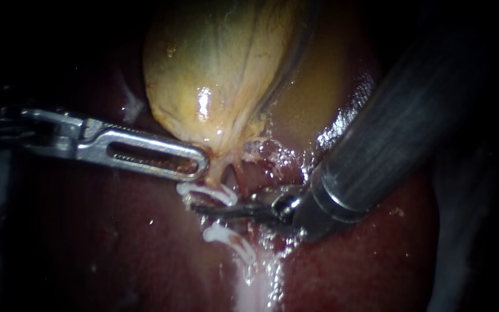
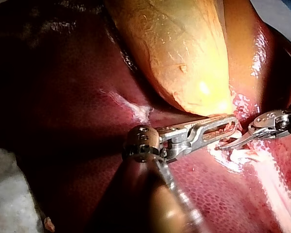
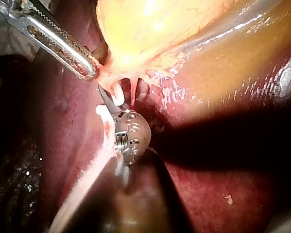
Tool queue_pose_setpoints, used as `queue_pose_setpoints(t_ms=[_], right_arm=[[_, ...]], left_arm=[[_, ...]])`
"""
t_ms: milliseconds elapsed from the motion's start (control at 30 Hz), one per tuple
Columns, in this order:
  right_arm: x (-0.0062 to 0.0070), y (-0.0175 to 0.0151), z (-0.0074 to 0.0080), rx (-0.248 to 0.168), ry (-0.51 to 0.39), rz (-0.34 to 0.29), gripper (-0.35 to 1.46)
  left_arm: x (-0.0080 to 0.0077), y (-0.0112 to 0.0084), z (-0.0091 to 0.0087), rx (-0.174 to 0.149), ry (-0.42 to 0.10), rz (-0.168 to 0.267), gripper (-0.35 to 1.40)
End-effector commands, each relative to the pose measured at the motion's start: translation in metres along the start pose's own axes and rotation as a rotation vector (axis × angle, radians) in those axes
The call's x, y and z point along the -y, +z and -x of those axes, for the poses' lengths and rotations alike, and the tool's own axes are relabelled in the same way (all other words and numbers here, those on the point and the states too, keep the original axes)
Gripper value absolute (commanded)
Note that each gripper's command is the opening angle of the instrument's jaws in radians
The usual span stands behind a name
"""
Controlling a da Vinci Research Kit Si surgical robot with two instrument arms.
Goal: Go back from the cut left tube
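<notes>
My right instrument (image 1: 200,208) comes in from the upper right as a thick dark shaft. Its thin blades lie together, flat between an upper white clip (image 1: 212,193) and a lower white clip (image 1: 229,240) on the left tube (image 1: 220,173) under the gallbladder's neck. The right wrist view has the blade tip (image 3: 102,93) beside a clip (image 3: 117,99). My left instrument (image 1: 200,164) reaches in from the left, its slotted jaws shut on the neck of the yellow gallbladder (image 1: 215,69). The same grip appears in the left wrist view (image 2: 230,124).
Dark red liver (image 1: 116,242) surrounds the site, wet and glistening. A pale strand (image 1: 255,283) runs from the lower clip toward the near edge. Right of the left tube hangs a second strand (image 1: 248,173). The right shaft (image 1: 399,127) covers the liver's right side.
</notes>
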Motion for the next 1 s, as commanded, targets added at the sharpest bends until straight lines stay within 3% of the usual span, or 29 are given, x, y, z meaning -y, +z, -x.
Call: queue_pose_setpoints(t_ms=[33,67,100,133,233,333,467,667,1000], right_arm=[[0.0,0.0,0.0,0.0,-0.001,0.0,-0.35],[0.0,0.0,0.0001,0.0,-0.002,0.0,-0.35],[0.0001,0.0,0.0001,0.0,-0.002,0.0,-0.23],[0.0002,0.0,0.0,0.0,-0.001,0.0,0.17],[0.0005,0.0,-0.0002,-0.01,0.0,-0.007,0.95],[0.0007,0.0001,-0.0004,-0.016,0.001,-0.01,1.26],[0.0009,0.0002,-0.0004,-0.022,0.0,-0.011,1.38],[0.0016,-0.0004,0.0002,-0.023,-0.01,-0.02,1.42],[0.0036,-0.0047,0.0012,-0.015,-0.32,-0.024,1.43]], left_arm=[[0.0,0.0,0.0,0.0,0.0,0.001,-0.35],[0.0,0.0,0.0,0.0,0.0,0.001,-0.35],[0.0,0.0,0.0,0.0,0.0,0.001,-0.35],[0.0,0.0,0.0,0.0,0.0,0.001,-0.35],[0.0,0.0,0.0,0.0,0.0,0.001,-0.35],[0.0,0.0,0.0,0.0,0.0,0.001,-0.35],[0.0001,-0.0001,0.0,0.001,0.0,0.002,-0.35],[0.0003,-0.0001,-0.0001,-0.001,0.001,0.0,-0.35],[0.001,-0.0003,-0.0004,-0.004,0.001,-0.002,-0.35]])
